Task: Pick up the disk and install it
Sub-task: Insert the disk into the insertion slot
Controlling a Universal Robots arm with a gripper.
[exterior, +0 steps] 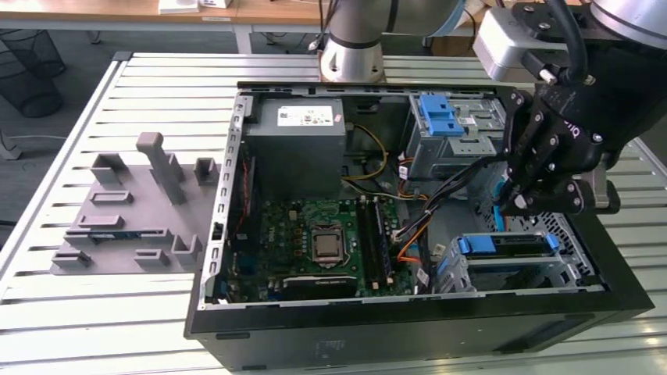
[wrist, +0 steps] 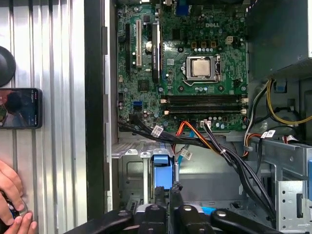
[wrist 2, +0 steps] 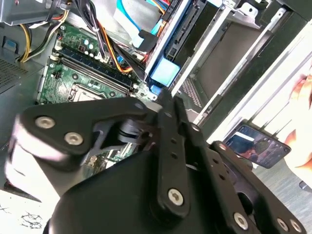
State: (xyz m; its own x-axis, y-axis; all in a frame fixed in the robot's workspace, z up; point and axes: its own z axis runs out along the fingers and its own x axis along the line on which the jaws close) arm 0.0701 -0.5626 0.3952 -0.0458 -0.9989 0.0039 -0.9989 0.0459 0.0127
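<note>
1. Far on the exterior view's left: slatted metal bench [exterior: 62,297] carrying a grey moulded fixture [exterior: 136,211] with upright pegs and slots. Bare slats around it, narrow gap to the case wall.
2. Open black computer case [exterior: 417,344] lying on its side mid-bench, side panel off, rim free all round.
3. Inside, toward the exterior view's left: large grey metal box [exterior: 297,133] with a small white label [exterior: 305,117]; print not legible enough to report. Green motherboard [exterior: 312,242] below it, processor in the socket.
4. Bundle of black, orange and yellow cables [exterior: 417,207] crossing between motherboard and drive bays, crowding the approach.
5. Bare blue ridged latch piece [exterior: 440,116] on the upper bay.
6. Disk [exterior: 505,246] seated in the metal cage at the case's near corner on the exterior view's right, blue bracket facing up.
7. End effector [exterior: 518,205] directly over the disk, fingers narrow, pressed nearly together, nothing between them; tips just at the blue bracket in both wrist views. Contact not clear.
8. First wrist view: phone [wrist: 19,108] lying on the bench outside the case, a person's hand [wrist: 12,204] near it.
</note>
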